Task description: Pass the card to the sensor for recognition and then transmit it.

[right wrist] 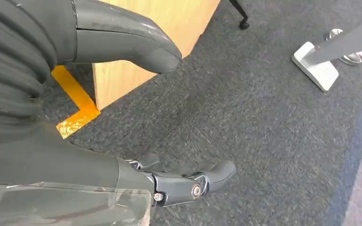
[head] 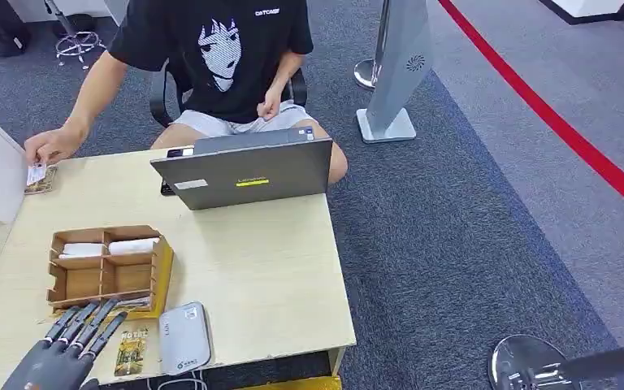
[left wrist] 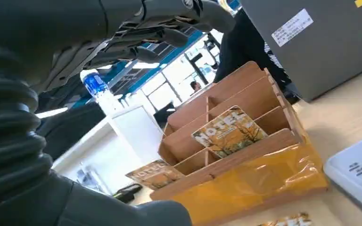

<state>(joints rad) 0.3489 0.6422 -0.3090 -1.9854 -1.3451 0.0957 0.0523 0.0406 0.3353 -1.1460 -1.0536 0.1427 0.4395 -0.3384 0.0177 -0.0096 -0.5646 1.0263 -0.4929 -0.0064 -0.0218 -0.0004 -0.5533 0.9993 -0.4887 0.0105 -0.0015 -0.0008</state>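
At the table's [head: 276,276] near-left corner our left robot hand [head: 65,345] hovers, fingers spread and empty, so we lower flat onto the card [head: 132,351] just beside it, then the sensor [head: 184,337]; our right robot hand [right wrist: 136,47] hangs empty.

Left robot hand [head: 63,348] cut off below

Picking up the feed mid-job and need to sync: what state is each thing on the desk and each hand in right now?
left hand: open, fingers spread, holds nothing, over the desk's near edge
right hand: open, hanging beside the desk
hotel card: flat on the desk, beside the left hand
card sensor: flat, nothing on it
wooden organizer: upright, cards in its slots
laptop: open
person's hand: holding a card at the far corner
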